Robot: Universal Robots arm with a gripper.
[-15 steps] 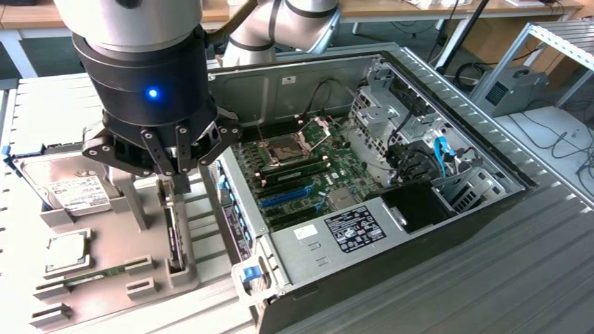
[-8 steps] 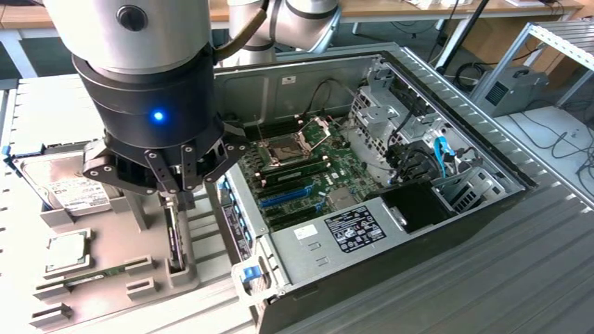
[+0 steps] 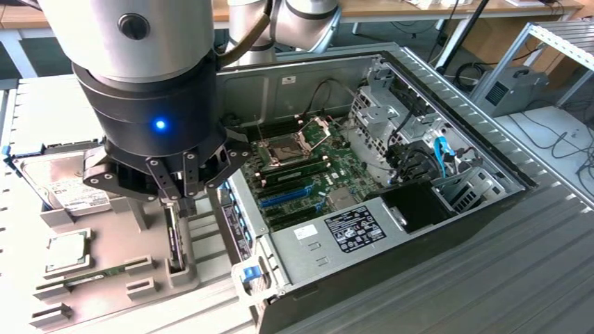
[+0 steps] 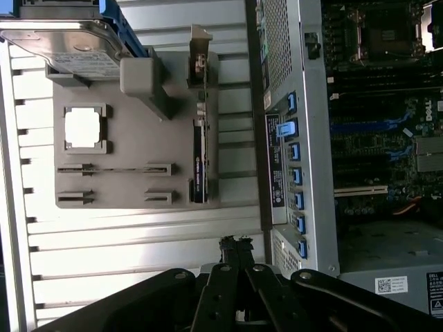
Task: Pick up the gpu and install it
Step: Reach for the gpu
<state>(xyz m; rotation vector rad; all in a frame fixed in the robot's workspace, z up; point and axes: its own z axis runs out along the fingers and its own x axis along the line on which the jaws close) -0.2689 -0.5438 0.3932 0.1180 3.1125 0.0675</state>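
gpu (image 4: 198,162) on tray (image 4: 131,138), beside case (image 4: 315,173)

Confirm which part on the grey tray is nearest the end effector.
The gpu, standing on edge in the slot beside the PC case, right below the end effector; hard drive, CPU and memory stick sit farther off.

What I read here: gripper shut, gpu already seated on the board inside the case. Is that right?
Not quite. The gpu is not in the case. It stands on edge in a slot of the gray holder beside the case, as the wrist view shows. The gripper is shut, as you said.
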